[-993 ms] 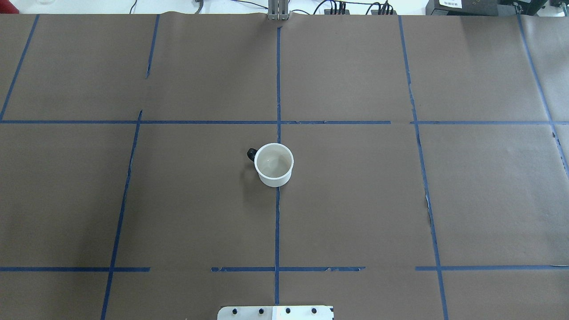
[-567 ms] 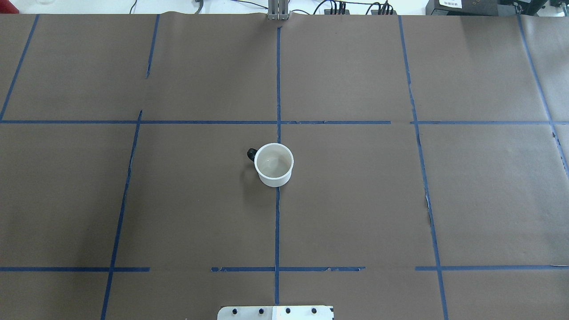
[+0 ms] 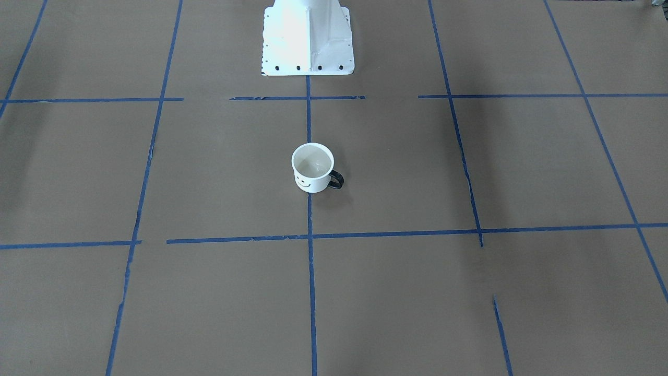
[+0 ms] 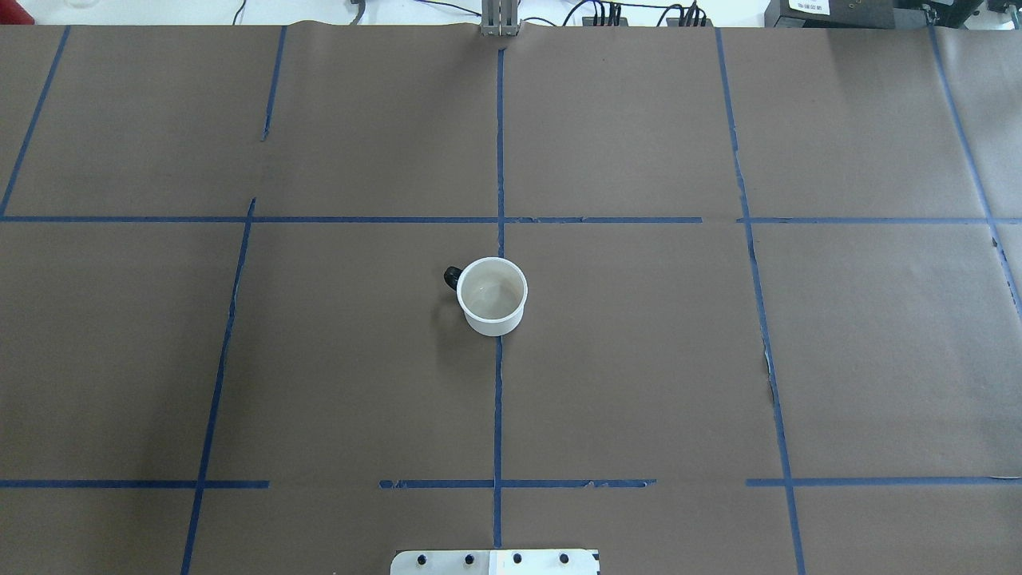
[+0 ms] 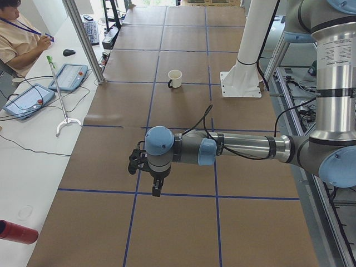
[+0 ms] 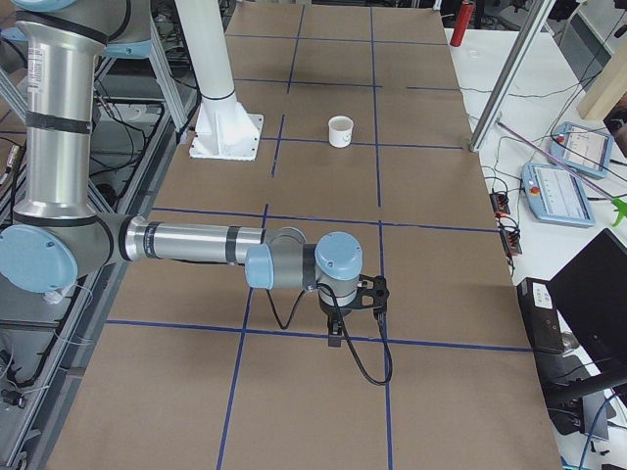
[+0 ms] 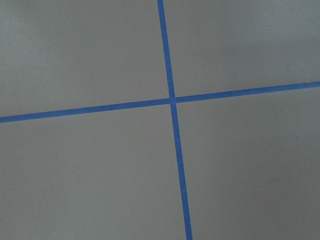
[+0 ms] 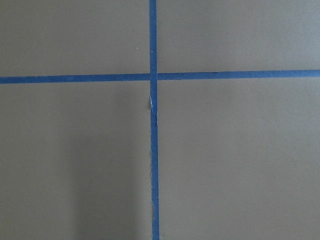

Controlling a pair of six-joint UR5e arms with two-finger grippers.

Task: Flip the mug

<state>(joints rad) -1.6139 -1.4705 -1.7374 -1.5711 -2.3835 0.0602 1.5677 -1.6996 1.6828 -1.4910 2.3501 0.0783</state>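
The white mug point(image 4: 493, 297) stands upright with its opening up at the middle of the brown paper-covered table. Its black handle point(image 4: 452, 277) points to the robot's left. The front-facing view shows the smiley face on the mug point(image 3: 311, 169). It also shows small in the left view point(image 5: 175, 78) and in the right view point(image 6: 340, 131). My left gripper point(image 5: 157, 189) hangs far from the mug over the table's left end. My right gripper point(image 6: 336, 333) hangs over the right end. Both point down and show only in side views, so I cannot tell if they are open or shut. Both wrist views show only blue tape lines.
The robot's white base point(image 3: 308, 36) stands at the near table edge. An operator point(image 5: 16, 39) sits beyond the far edge with teach pendants point(image 5: 69, 77) and a metal post point(image 5: 83, 39). A red bottle point(image 5: 16, 232) lies off the paper.
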